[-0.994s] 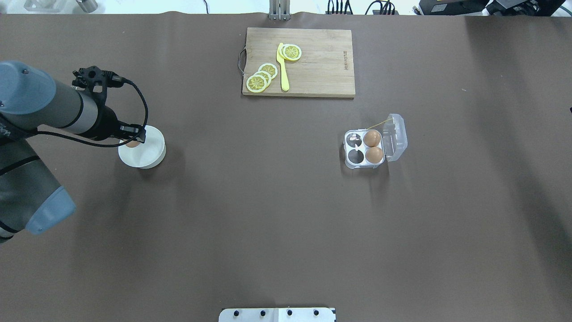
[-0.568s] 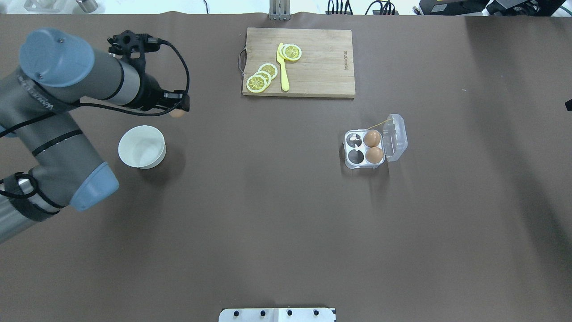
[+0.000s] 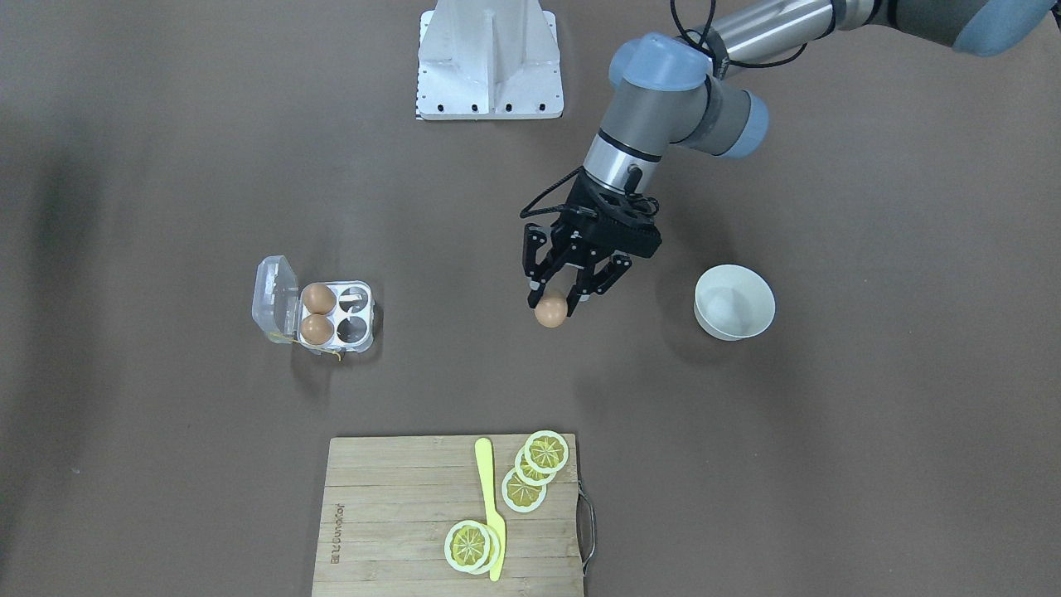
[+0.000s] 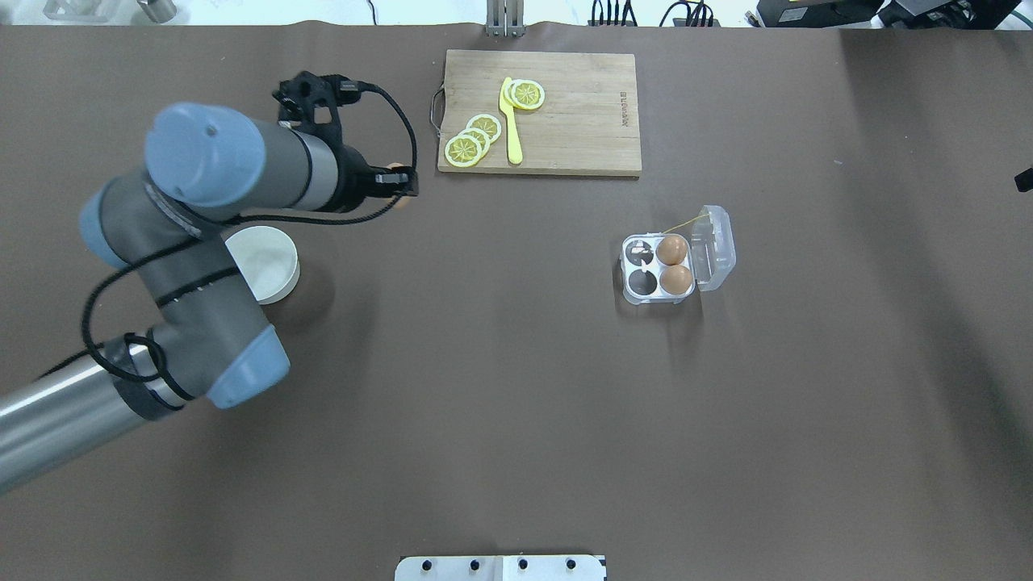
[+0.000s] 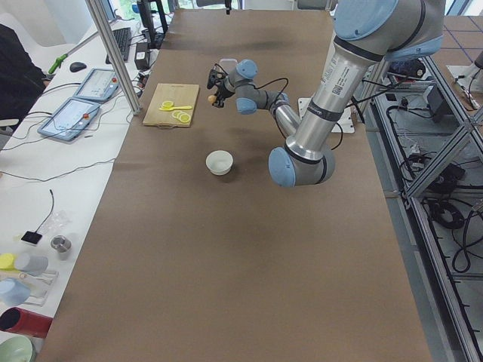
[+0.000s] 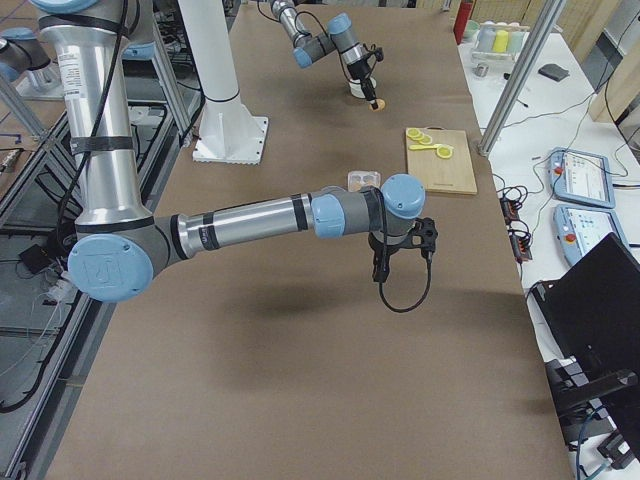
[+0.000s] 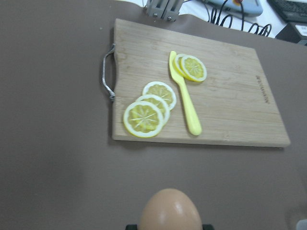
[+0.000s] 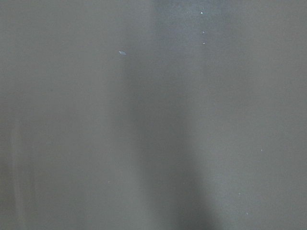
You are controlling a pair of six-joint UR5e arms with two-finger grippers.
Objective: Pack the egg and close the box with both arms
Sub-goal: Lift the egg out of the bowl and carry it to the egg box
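Observation:
My left gripper is shut on a tan-brown egg and holds it above the table between the white bowl and the box. The egg fills the bottom of the left wrist view. In the overhead view the gripper mostly hides it. The clear box stands open with its lid laid back. It holds two eggs on the lid side, and the two other cells are empty. My right gripper points down over bare table; I cannot tell if it is open.
A wooden cutting board with lemon slices and a yellow knife lies at the far middle, just beyond the left gripper. The bowl looks empty, partly under my left arm. The robot's base plate is at the near edge.
My left gripper has lifted the egg out of the white bowl and carried it to the right and farther away, toward the cutting board. The box has not moved.

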